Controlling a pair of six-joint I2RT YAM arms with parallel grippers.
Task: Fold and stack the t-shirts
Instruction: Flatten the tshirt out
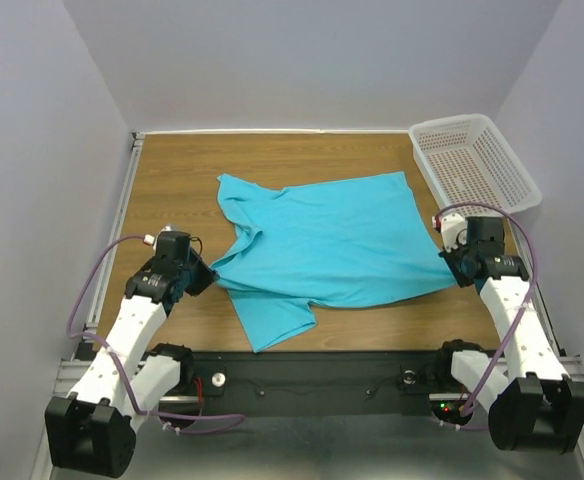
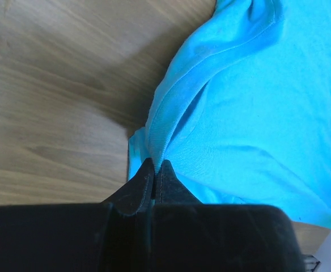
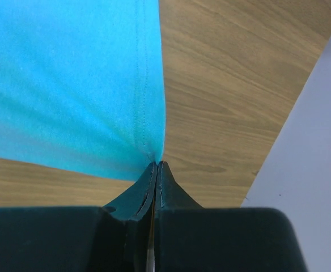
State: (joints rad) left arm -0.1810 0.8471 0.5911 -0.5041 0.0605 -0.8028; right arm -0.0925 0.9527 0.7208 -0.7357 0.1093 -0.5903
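While the shirt (image 1: 322,240) lies spread out, a bit rumpled, in the middle of the tabletop (image 1: 172,180), no fold shows yet and no stack is begun. The left hand (image 1: 210,281) pinches its left edge; the right hand (image 1: 447,262) pinches its right edge. All the folding looks left to do.

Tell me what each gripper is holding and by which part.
Both hold the turquoise t-shirt: the left gripper pinches its ribbed neck band, the right gripper pinches a corner of its stitched bottom hem.
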